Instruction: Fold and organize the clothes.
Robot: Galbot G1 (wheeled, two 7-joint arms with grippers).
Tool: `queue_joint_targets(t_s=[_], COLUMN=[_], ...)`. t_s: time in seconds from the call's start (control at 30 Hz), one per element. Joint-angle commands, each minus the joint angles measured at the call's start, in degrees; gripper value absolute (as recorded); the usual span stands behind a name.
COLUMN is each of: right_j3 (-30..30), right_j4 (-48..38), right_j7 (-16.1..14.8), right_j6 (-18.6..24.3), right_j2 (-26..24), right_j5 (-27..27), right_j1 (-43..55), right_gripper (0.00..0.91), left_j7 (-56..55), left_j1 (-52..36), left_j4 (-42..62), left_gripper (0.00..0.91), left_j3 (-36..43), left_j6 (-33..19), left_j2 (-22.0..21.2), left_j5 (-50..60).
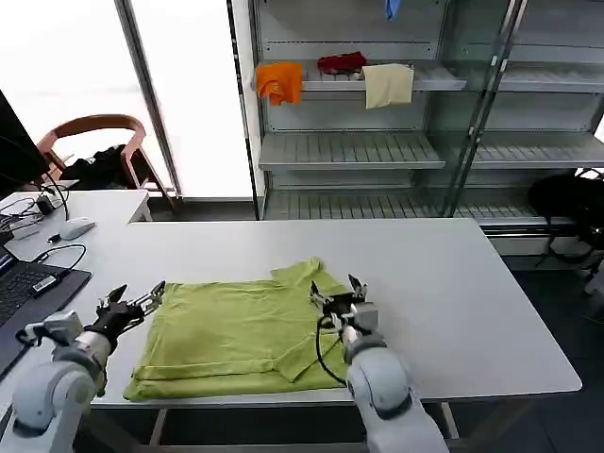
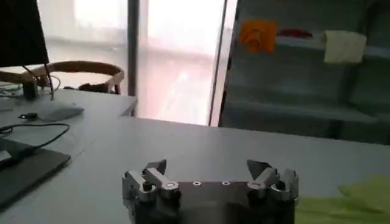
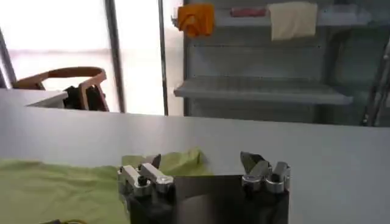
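The lime yellow-green T-shirt [image 1: 236, 330] lies flat on the white table [image 1: 453, 274], its near edge folded up and a sleeve poking out at its far right corner. My left gripper [image 1: 140, 301] hovers open just off the shirt's left edge, nothing between its fingers. My right gripper [image 1: 335, 292] stands open over the shirt's right edge, beside the sleeve. In the right wrist view the shirt [image 3: 55, 192] spreads under and beyond my open right gripper [image 3: 201, 161]. In the left wrist view my left gripper [image 2: 207, 167] is open over bare table, a strip of shirt [image 2: 353, 201] to one side.
A laptop [image 1: 24, 293], cables and a mouse [image 1: 74, 227] sit on the desk at the left. A chair [image 1: 94, 151] stands behind it. Shelving [image 1: 349, 146] at the back holds orange, red and cream cloths. The table's right half is bare.
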Motion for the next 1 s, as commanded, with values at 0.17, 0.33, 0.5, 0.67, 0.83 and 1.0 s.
queue_joint_targets(t_s=[0.17,0.33,0.5,0.67,0.83,1.0], right_j3=[0.3,0.5,0.7,0.9,1.0,0.6], right_j4=[-18.7,-18.7,-18.1,-18.6,-19.3,-19.9], right_j7=[0.4,0.5,0.5,0.1,-0.3,-1.2], right_j6=[0.0,0.0,0.0,0.1,0.1,0.1], right_j2=[3.5,3.8,3.6,3.5,3.5,3.5], right_j5=[1.1,0.6,0.5,-0.5,-1.1,-2.5], right_j1=[12.5,12.3,11.8,11.5,11.6,11.4], right_gripper=[0.907,0.907,0.907,0.907,0.867,0.272], left_j7=[3.3,3.5,3.7,3.7,3.6,4.0], left_j1=[-10.4,-10.3,-10.5,-11.0,-11.4,-11.2], left_j4=[16.7,16.2,16.1,17.3,18.1,17.8], left_gripper=[0.907,0.907,0.907,0.907,0.695,0.262], left_j3=[9.2,10.0,10.8,11.4,11.4,11.8], left_j6=[0.6,0.6,0.6,0.5,0.5,0.5], left_j2=[3.9,2.8,2.2,1.6,1.1,0.9], left_j5=[8.5,9.2,11.3,13.7,14.6,14.6])
